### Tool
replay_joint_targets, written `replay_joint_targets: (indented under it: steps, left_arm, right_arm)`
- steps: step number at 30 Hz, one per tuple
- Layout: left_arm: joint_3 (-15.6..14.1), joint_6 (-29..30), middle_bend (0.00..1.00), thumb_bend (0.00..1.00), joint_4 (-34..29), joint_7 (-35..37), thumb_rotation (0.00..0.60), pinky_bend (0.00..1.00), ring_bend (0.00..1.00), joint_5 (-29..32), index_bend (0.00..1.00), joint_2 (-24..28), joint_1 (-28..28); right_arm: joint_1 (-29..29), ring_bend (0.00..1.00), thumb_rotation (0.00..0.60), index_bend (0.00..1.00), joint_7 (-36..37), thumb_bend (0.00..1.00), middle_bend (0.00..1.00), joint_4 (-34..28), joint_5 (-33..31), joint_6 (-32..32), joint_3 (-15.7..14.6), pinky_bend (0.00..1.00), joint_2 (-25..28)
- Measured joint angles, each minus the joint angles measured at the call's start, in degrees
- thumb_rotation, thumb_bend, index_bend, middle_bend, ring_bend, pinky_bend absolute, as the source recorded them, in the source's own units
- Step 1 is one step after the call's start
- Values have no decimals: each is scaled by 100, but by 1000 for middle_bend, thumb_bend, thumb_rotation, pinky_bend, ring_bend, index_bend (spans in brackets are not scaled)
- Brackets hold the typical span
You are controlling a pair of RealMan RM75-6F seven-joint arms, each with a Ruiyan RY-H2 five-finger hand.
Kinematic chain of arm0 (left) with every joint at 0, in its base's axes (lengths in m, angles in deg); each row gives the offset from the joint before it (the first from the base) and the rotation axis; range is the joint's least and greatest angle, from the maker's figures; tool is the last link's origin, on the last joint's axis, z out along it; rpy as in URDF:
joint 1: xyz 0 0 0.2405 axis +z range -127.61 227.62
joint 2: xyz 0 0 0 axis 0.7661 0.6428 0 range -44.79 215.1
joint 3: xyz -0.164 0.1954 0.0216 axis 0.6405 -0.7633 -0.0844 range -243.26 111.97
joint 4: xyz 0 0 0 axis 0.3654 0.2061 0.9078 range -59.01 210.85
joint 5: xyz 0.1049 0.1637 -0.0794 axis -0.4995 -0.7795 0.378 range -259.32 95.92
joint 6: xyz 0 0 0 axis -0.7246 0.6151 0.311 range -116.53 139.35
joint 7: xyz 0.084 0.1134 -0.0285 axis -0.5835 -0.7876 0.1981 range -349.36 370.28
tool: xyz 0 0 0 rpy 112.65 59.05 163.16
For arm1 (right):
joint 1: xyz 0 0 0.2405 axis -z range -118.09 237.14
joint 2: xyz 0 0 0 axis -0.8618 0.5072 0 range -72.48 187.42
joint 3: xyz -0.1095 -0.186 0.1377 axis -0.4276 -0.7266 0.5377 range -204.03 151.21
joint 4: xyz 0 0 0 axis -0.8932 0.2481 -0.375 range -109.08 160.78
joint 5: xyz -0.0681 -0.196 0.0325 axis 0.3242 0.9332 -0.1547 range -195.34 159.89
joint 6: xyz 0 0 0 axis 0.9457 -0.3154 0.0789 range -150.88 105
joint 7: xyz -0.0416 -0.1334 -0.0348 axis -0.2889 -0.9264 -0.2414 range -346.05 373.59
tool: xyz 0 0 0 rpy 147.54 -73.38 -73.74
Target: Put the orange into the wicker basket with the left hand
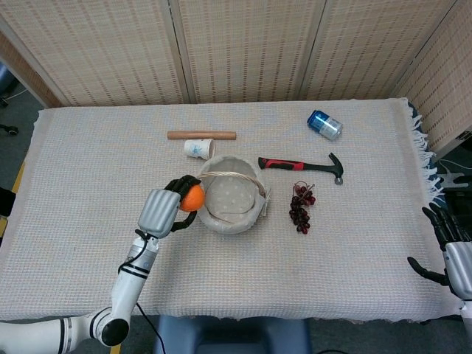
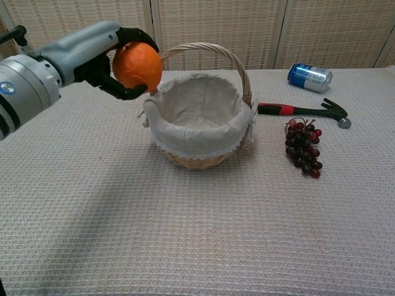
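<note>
left robot hand [image 2: 102, 58] gripping orange [image 2: 137, 65] above wicker basket [image 2: 200, 123] left rim. only in head view: right robot hand [image 1: 453, 251], fingers spread, off bench [image 1: 88, 184] edge.

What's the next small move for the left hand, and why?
Probably carry on a little to the robot's right, past the handle, before opening. The left hand grips the round orange fruit raised beside the near-left rim of the cloth-lined wicker basket, not yet over the opening. In the head view the fruit sits just outside the rim, so letting go now could miss.
</note>
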Motion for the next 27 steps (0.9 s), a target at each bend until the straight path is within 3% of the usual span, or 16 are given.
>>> replay_joint_targets:
  steps: [10, 14, 18, 23, 27]
  left_arm:
    - [150, 309, 347, 453, 622, -693, 600, 648, 549, 676, 245, -912, -476]
    - [70, 441, 209, 422, 968, -823, 600, 491, 400, 723, 118, -1211, -596]
    - [67, 388, 96, 392, 909, -825, 600, 313, 233, 923, 7, -1197, -617]
    - [55, 262, 3, 348, 690, -822, 600, 184, 73, 1141, 0, -996, -610]
    - [31, 253, 0, 317, 592, -803, 600, 146, 8, 1176, 0, -885, -612]
  right_arm:
    - [-3, 0, 600, 0, 89, 110, 0, 2, -10, -3, -1, 216, 33]
    - [-9, 0, 600, 0, 129, 110, 0, 12, -31, 18, 3, 216, 50]
    - [-17, 0, 600, 0, 135, 110, 0, 11, -30, 33, -2, 216, 58]
    - [-21, 0, 600, 0, 105, 110, 0, 3, -29, 42, -7, 216, 53]
    - [-31, 0, 600, 0, 61, 110, 0, -8, -29, 62, -12, 216, 47]
